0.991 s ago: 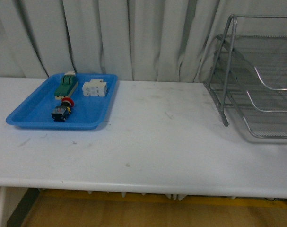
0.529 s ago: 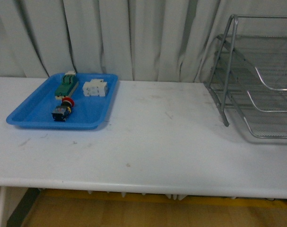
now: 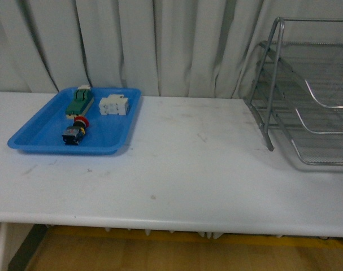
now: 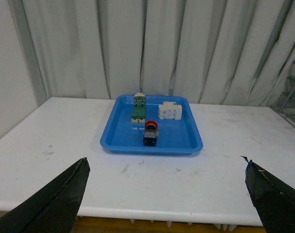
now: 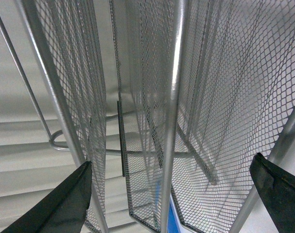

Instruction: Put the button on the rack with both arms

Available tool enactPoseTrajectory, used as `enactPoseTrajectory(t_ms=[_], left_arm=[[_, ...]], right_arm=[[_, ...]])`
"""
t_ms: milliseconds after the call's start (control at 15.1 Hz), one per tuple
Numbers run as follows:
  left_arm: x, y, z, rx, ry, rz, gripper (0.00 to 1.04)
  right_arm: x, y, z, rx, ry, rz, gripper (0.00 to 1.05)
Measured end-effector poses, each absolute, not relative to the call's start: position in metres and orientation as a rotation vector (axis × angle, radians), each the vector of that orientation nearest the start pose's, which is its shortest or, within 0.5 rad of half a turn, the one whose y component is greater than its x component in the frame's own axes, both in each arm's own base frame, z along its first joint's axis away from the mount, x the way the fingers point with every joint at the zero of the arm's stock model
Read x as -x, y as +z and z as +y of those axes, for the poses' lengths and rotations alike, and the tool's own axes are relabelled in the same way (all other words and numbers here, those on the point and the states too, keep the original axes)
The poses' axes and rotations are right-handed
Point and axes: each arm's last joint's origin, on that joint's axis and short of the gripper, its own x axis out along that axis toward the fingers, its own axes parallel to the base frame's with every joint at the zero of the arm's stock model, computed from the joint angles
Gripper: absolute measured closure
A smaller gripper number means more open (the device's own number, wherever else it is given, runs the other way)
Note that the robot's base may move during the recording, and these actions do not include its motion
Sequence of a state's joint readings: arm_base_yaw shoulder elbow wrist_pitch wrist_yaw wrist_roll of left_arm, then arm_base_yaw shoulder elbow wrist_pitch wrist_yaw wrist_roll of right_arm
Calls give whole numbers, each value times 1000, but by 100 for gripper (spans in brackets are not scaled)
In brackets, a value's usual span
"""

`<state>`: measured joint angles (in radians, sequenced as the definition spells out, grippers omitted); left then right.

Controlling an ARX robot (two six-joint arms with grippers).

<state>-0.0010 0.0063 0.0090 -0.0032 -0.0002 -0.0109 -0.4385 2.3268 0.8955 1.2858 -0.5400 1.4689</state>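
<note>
1. Table [image 3: 188, 169]: white top with scuff marks, and a pale pleated curtain [image 3: 160, 45] behind it.
2. Rack [image 3: 273, 84]: silver three-tier mesh on a tube frame, at the table's right end. Its tiers look bare in the front view.
3. Blue tray [image 3: 41, 127]: flat plastic, at the table's left end, well apart from the rack.
4. Left gripper [image 4: 165, 165]: jaws spread wide and holding nothing, facing the tray from the table's near edge.
5. Right gripper [image 5: 170, 162]: jaws also spread wide and holding nothing. Rack mesh fills its wrist view at close range.
6. Green-and-white block [image 3: 79, 103]: at the tray's back left.
7. White terminal blocks [image 3: 113, 105]: at the tray's back right, beside the green-and-white block.
8. Button [image 3: 75, 131]: lies on its side in the tray, just in front of the green-and-white block, red cap pointing toward it.
9. Any markings on the parts are too small to read.
</note>
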Motion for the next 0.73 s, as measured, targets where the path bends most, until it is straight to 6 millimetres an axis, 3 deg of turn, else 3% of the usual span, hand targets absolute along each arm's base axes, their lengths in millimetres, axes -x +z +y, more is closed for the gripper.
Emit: enactPoseTrajectory(t_ms=[727], left_arm=[[-98, 166, 0, 11, -1, 1, 7]], right_arm=[[-378, 50, -158, -1448, 45, 155, 6]])
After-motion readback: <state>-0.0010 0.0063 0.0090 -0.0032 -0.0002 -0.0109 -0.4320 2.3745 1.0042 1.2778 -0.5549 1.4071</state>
